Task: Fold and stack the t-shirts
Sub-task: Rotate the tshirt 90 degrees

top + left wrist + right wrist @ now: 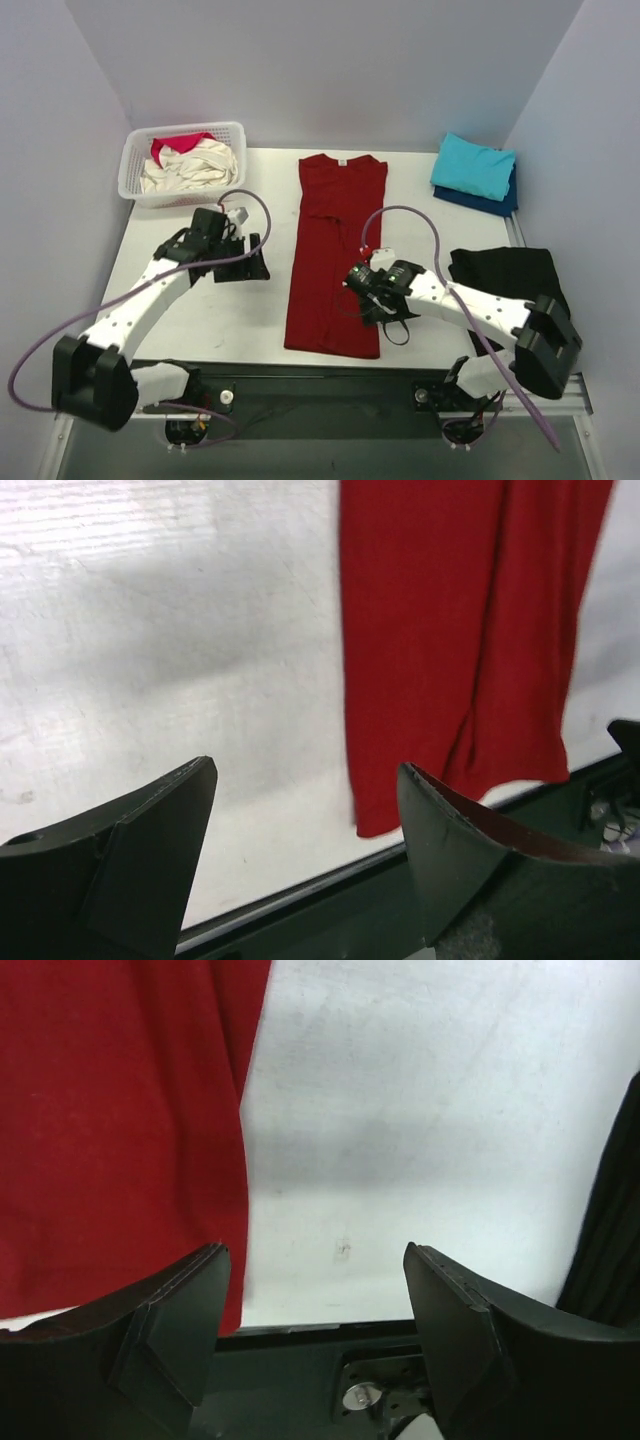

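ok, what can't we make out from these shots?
- Navy tee: top view, mostly under the turquoise tee.
- Basket: top view, cream tee and pink-red tee bunched, count unclear.
- Black cloth: top view, right arm covers part; right wrist view, cut by the edge.
- Dark red tee collar: outside both wrist views.

Five t-shirts, one of each: dark red tee (335, 255), turquoise tee (473, 165), navy tee (490, 203), cream tee (190, 168), pink-red tee (175, 146). One white lattice basket (135, 165), one black cloth (505, 270).
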Controlling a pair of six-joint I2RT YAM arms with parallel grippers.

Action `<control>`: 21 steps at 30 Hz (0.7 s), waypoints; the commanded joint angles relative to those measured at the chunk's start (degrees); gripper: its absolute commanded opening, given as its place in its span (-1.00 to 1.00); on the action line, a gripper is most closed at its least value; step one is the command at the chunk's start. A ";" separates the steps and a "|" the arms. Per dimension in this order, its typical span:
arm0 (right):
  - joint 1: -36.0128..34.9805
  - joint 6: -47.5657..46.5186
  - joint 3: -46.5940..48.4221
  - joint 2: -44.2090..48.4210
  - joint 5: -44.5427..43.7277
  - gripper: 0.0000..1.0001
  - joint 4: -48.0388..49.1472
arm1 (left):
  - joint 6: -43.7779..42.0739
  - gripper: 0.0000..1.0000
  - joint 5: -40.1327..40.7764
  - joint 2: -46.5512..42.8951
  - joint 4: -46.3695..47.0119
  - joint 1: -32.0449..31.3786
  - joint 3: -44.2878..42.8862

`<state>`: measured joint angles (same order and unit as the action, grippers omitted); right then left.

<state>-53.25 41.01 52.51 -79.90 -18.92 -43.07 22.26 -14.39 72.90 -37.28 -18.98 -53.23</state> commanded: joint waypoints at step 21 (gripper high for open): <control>0.96 6.71 -6.11 8.35 6.26 0.36 2.11 | 12.54 0.83 -3.10 -10.23 3.80 -9.23 10.43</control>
<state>-52.47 46.48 46.26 -71.79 -12.49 -39.53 31.42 -20.05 63.79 -36.82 -27.38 -42.54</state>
